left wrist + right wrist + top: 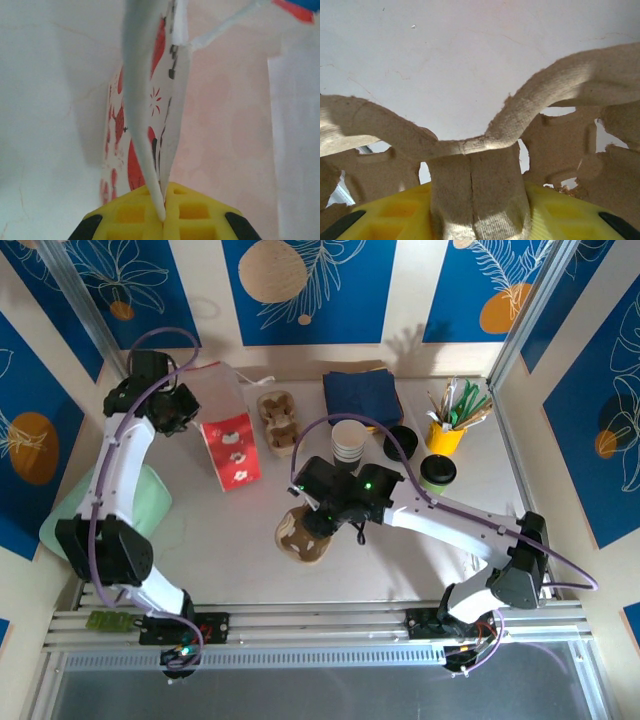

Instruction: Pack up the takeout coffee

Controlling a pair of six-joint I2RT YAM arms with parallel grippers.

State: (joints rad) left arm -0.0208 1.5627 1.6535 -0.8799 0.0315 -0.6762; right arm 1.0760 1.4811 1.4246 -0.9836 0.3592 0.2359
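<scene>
The paper cup (347, 443) looks light and crushable: grip mid-wall, gently. Meanwhile left claw (164, 217) pinches the paper bag (150, 100); right claw (477, 210) clamps the pulp carrier (540, 100).

bare table (220, 540) is found at the near left, between the red-and-white bag (232, 448) and the near edge. the far strip is crowded by a pulp tray (277, 422), the cup stack (347, 443), black lids (402, 440) and the stirrer cup (445, 435). the near right is crossed by the right arm (450, 522), with a pulp carrier (302, 533) at its tip.
</scene>
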